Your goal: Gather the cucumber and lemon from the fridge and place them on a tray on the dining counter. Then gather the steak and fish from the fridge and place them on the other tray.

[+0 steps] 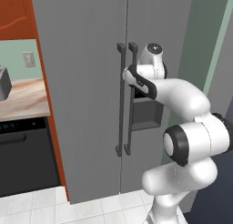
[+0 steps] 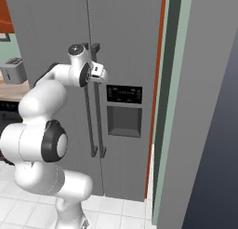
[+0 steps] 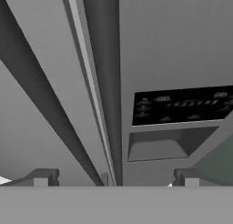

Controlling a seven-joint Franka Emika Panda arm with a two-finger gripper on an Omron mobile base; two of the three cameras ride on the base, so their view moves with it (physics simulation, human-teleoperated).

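Observation:
The grey two-door fridge (image 1: pixel 86 95) (image 2: pixel 51 28) stands shut, so the cucumber, lemon, steak and fish are hidden. The trays and dining counter are out of view. My gripper (image 1: pixel 128 73) (image 2: pixel 101 73) is open at the upper part of the two dark vertical door handles (image 1: pixel 121 100) (image 2: pixel 95 121), close to the door seam. In the hand view the right door's handle (image 3: pixel 103 59) runs up between my spread fingertips (image 3: pixel 42 177), with my gripper (image 3: pixel 114 180) centred just below it and nothing gripped.
A dark dispenser panel and recess (image 1: pixel 146 114) (image 2: pixel 124 116) (image 3: pixel 177 107) sits on the right door. To the left are a wooden counter (image 1: pixel 25 100), a toaster (image 2: pixel 13 69) and a dark appliance front (image 1: pixel 22 150). A wall (image 2: pixel 200 111) stands close on the right.

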